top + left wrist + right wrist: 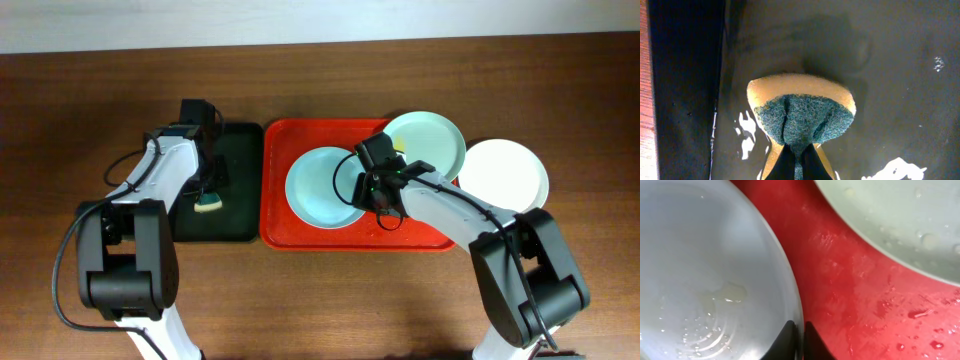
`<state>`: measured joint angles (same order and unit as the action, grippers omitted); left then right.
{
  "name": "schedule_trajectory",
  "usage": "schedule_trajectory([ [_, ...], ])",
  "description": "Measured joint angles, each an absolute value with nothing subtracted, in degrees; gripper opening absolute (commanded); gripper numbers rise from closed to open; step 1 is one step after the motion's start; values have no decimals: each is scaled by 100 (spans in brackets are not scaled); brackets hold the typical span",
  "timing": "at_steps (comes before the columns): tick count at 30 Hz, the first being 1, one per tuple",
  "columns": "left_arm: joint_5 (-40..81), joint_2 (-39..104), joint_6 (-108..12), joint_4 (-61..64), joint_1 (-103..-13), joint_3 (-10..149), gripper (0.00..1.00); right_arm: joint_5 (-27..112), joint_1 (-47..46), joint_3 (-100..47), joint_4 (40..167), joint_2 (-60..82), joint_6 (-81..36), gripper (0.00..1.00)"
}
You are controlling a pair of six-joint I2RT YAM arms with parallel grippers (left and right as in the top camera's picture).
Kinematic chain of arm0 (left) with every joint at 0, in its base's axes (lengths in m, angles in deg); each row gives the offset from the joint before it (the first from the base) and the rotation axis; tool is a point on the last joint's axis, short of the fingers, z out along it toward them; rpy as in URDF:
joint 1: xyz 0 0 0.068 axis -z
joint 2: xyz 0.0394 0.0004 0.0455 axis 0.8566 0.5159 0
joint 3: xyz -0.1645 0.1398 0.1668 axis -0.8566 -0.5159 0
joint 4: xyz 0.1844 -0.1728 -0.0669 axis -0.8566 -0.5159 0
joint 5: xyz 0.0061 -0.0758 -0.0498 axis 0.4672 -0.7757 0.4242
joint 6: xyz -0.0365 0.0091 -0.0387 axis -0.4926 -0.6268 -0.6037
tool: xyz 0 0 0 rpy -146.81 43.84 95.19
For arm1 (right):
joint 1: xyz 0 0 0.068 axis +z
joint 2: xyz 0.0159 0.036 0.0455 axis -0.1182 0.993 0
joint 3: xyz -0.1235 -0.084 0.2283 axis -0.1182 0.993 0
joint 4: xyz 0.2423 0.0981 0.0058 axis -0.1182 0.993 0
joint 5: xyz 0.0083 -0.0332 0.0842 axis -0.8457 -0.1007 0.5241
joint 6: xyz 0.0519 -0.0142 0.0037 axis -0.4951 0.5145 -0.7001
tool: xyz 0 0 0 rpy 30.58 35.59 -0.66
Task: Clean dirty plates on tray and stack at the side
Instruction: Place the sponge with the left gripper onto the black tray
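The red tray (280, 230) lies at mid-table (320, 300). The pale blue plate (318, 188) rests inside the tray, left of centre. The mint green plate (430, 140) sits over the tray's far right corner, and the white plate (510, 172) lies on the table just to the right of it. The right gripper (799, 342) has its jaws narrowed onto the blue plate's right rim, pinching it. Droplets bead the tray floor. On the black tray (240, 160) to the left, the left gripper (797, 162) clamps a sponge (800, 110), green scouring face bunched between the jaws.
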<state>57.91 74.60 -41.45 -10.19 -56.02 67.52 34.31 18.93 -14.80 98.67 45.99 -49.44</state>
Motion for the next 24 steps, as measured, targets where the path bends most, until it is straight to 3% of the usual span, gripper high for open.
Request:
schedule_trajectory([
  [6, 5791, 7460, -4145, -1019, -5602, 6752, 0, 3433, 1893, -1480, 9858, 4596, -4944, 5],
  [7, 5791, 7460, -4145, -1021, -5602, 6752, 2, 3433, 1893, -1480, 9858, 4596, -4941, 5],
  [9, 5789, 7460, -4145, -1023, -5602, 6752, 17, 3433, 1893, -1480, 9856, 4596, -4946, 5],
  [12, 5789, 7460, -4184, -1030, -5602, 6752, 20, 3433, 1893, -1480, 9856, 4596, -4946, 5],
  [13, 5787, 7460, -4186, -1039, -5602, 6752, 26, 3431, 1893, -1480, 9856, 4596, -4946, 5],
  [19, 5548, 7298, -4199, -1185, -5602, 6752, 13, 3431, 1893, -1480, 9854, 4596, -4946, 5],
  [22, 5485, 6874, -4226, -1200, -5602, 6752, 29, 3431, 1893, -1480, 9854, 4596, -4944, 11],
  [24, 5454, 6456, -4243, -1209, -5602, 6752, 56, 3429, 1893, -1478, 9867, 4599, -4939, 14],
])
